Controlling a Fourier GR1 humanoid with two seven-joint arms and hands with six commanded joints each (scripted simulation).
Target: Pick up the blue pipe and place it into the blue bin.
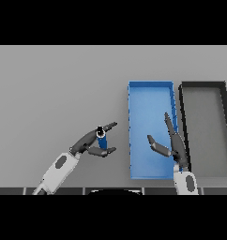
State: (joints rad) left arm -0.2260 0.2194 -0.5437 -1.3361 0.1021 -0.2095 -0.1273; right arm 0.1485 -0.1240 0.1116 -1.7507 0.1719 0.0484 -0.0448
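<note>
Pipe (102, 139) sits pinched in my left hand (89, 143), just left of the bin (150, 93), not dropped in yet; right hand (174, 143) hangs open above it.

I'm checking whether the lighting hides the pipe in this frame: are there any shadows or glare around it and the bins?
Head view: the light is flat and even, with no glare on the grey table. The blue pipe stands out clearly between the left hand fingers, its dark open end visible. The blue bin shows only soft shading along its walls, as does the dark bin. The right hand casts no distinct shadow.
</note>
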